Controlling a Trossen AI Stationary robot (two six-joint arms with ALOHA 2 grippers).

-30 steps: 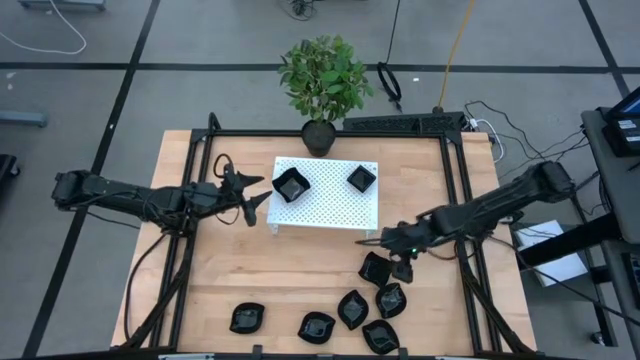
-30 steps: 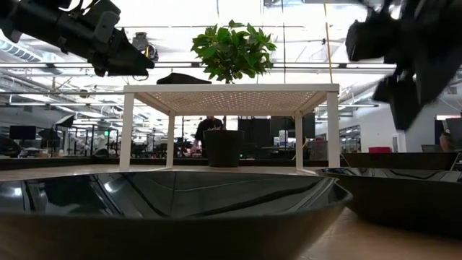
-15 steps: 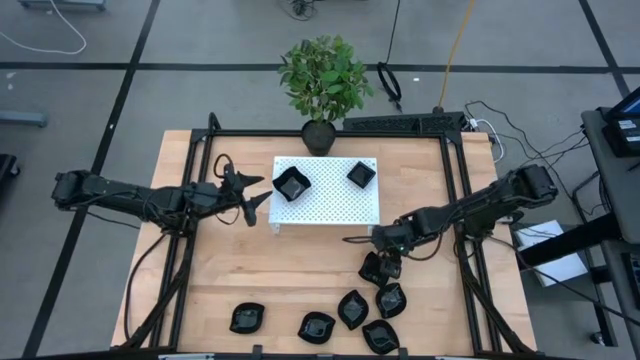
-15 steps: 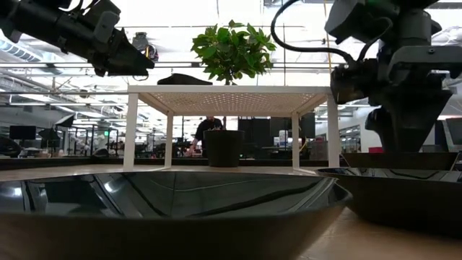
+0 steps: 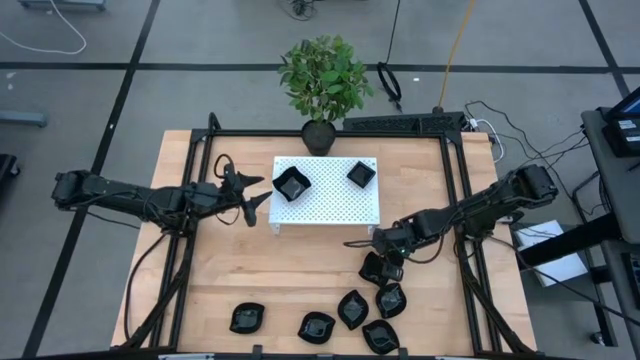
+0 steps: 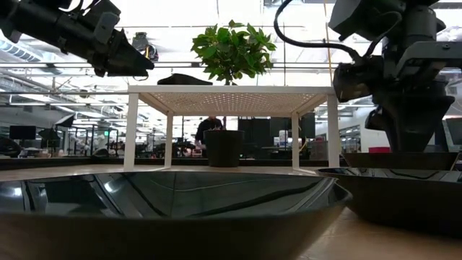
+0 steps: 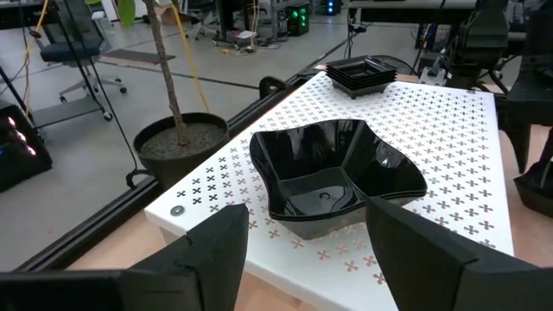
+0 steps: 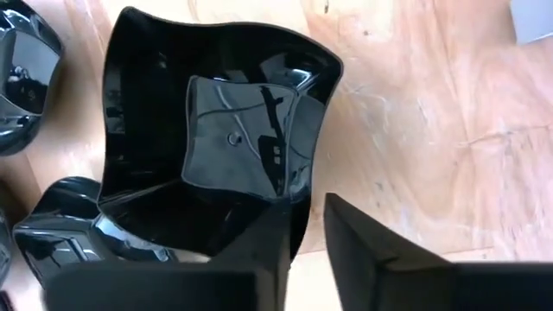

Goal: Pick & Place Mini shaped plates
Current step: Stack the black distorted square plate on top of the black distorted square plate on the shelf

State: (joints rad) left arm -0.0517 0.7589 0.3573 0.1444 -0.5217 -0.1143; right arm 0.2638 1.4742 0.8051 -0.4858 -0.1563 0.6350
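My right gripper (image 5: 387, 255) is low over the table, right of centre, shut on the rim of a wavy square mini shaped plate (image 5: 374, 268). In the right wrist view one finger lies inside that glossy black plate (image 8: 233, 130) and the other outside its edge. Several more black plates (image 5: 352, 308) lie near the front edge. A wavy plate and a stack of square plates (image 5: 291, 184) rest on top of the white perforated platform (image 5: 330, 205). My left gripper (image 5: 252, 200) hovers open just left of the platform, facing the nearer plate (image 7: 333, 177).
A potted plant (image 5: 323, 85) stands behind the platform. A black frame rail (image 5: 460, 200) runs along the table's sides. In the low view a big plate (image 6: 173, 202) fills the foreground. Bare wood lies between the platform and the front plates.
My right gripper moved slightly left, came down onto the plate and closed its fingers on the rim. The left arm has not moved.
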